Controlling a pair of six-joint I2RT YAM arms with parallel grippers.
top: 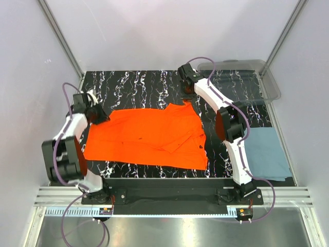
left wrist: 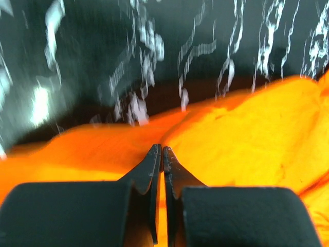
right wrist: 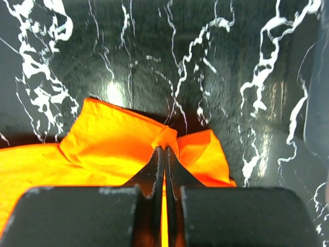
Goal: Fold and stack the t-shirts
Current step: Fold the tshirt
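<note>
Two claws, both clenched on the same cloth. My left claw [left wrist: 162, 149] has its fingers pressed together, and a ridge of the orange t-shirt [left wrist: 247, 128] is pinched at their tips, with orange showing in the slit between them. My right claw [right wrist: 164, 149] is clamped just as tight, and a small peak of the orange t-shirt [right wrist: 118, 149] rises right at its fingertips, the fabric puckered up off the dark surface.

From overhead I see the left claw [top: 97, 114] at the shirt's far left corner, close to the left edge of the desk [top: 133, 85]. The right claw [top: 187, 87] sits at the shirt's far right corner, right of the desk's middle and toward its far edge, where the cloth is drawn up into a point.

Between those two grips the orange t-shirt [top: 149, 136] lies spread over the middle of the black, white-veined desk, wrinkled, with a layer doubled over on its right half. Its near hem runs along close to the near edge.

Further out, the blue-grey t-shirt [top: 267, 152] lies flat by the right edge near the near right corner, apart from the orange one and partly hidden by my right arm. The clear plastic bin [top: 272, 85] sits at the far right corner.
</note>
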